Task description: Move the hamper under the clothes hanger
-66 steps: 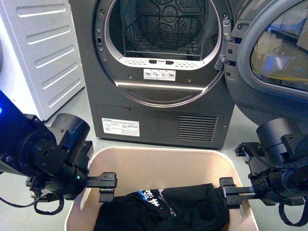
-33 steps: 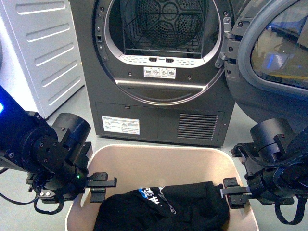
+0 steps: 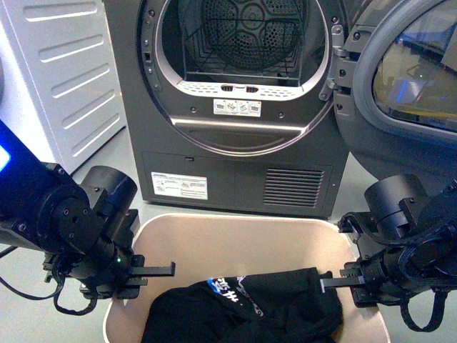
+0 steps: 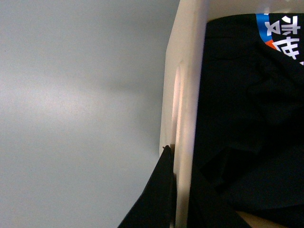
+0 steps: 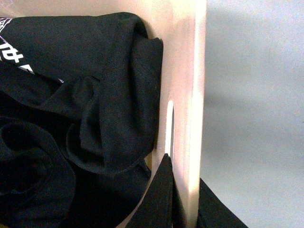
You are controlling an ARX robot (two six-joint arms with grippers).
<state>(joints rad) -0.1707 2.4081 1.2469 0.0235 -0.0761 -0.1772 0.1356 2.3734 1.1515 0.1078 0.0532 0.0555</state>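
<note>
The beige hamper [image 3: 235,223] stands on the floor at the bottom centre of the front view, in front of the dryer. A black garment [image 3: 243,307] with a blue and white print lies inside it. My left gripper [image 3: 139,275] is shut on the hamper's left wall, which shows in the left wrist view [image 4: 183,95] between the left gripper's [image 4: 178,190] jaws. My right gripper [image 3: 350,282] is shut on the right wall [image 5: 185,71], just below a handle slot [image 5: 170,123], with the right gripper's [image 5: 185,190] jaws either side of it. The clothes hanger is out of view.
A dark grey dryer [image 3: 243,164] stands right behind the hamper, drum open. Its round door [image 3: 407,78] hangs open at the right. A white appliance [image 3: 57,71] stands at the left. Grey floor [image 3: 400,214] lies on both sides of the hamper.
The jaws of both grippers have closed from wide open onto the hamper's side walls. Both arms have hardly moved.
</note>
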